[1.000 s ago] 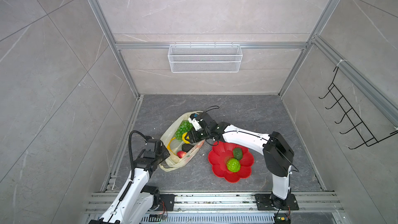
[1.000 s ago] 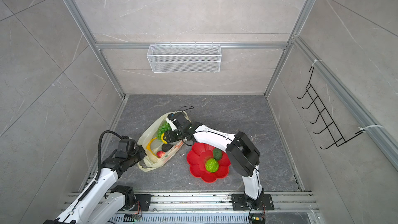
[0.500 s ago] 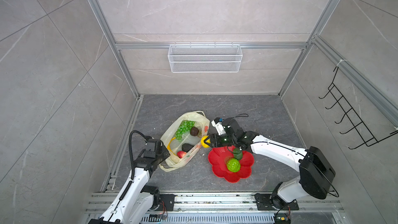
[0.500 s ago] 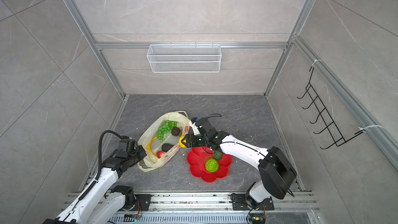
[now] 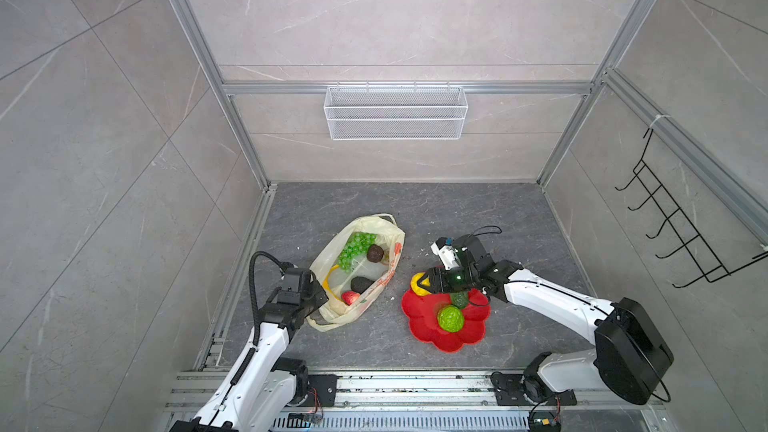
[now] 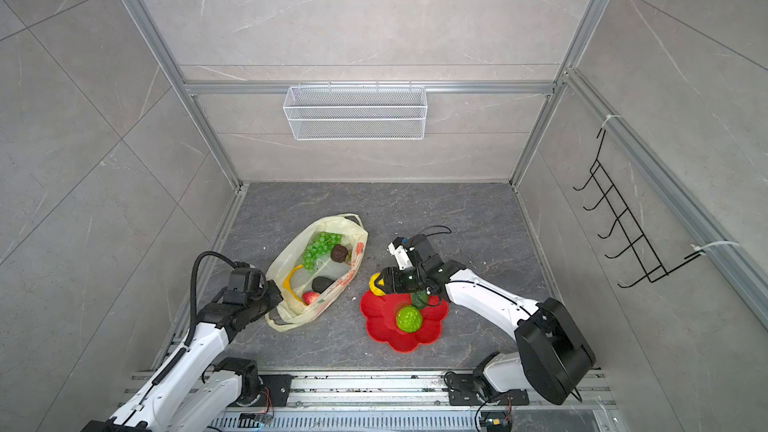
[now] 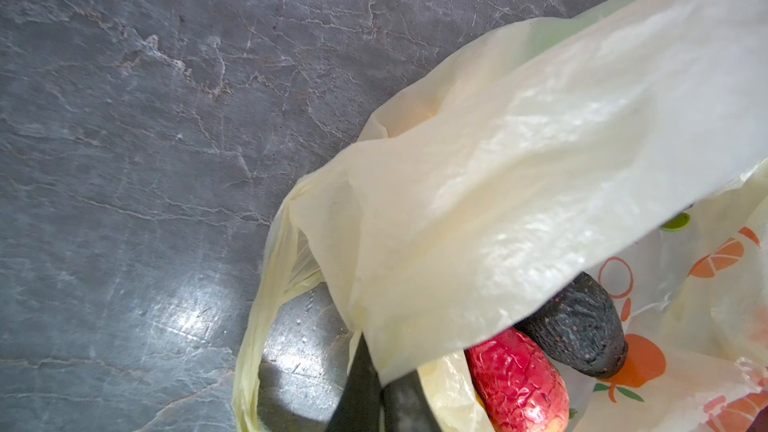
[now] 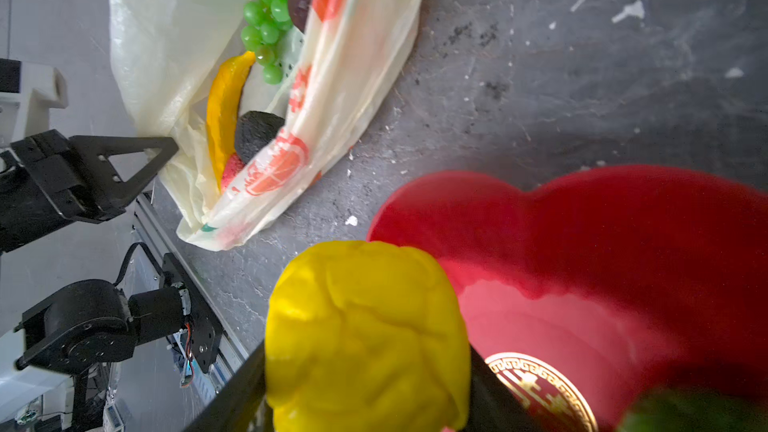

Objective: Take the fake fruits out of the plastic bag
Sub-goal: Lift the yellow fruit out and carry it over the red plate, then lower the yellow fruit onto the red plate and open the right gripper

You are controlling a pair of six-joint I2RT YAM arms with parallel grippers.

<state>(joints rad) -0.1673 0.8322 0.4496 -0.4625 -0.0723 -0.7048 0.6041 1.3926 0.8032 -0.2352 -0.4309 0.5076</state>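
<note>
On the left, my left end effector [image 5: 321,289] is clenched on the near edge of the plastic bag [image 5: 368,224]; in the left wrist view the cream film runs down between my fingers [image 7: 361,392]. The bag lies on the bench [image 5: 478,209] with its mouth open upward. Inside it, from far end to near end, are the green grape bunch [image 5: 355,248], a round dark avocado [image 5: 375,253] touching the grapes, the yellow banana [image 5: 330,277] along the left wall, a second dark avocado [image 5: 361,283], and the red strawberry [image 5: 350,297] nearest my left end effector.

To the right of the bag, my right end effector [image 5: 420,284] is grasping the yellow lemon [image 5: 415,281], held over the rim of the red flower-shaped plate [image 5: 419,317] on the side facing the bag. I cannot tell whether the lemon touches the plate. The bumpy green ball [image 5: 450,318] sits in the plate, with a darker green fruit [image 5: 459,299] beside it, partly under my right arm.
</note>
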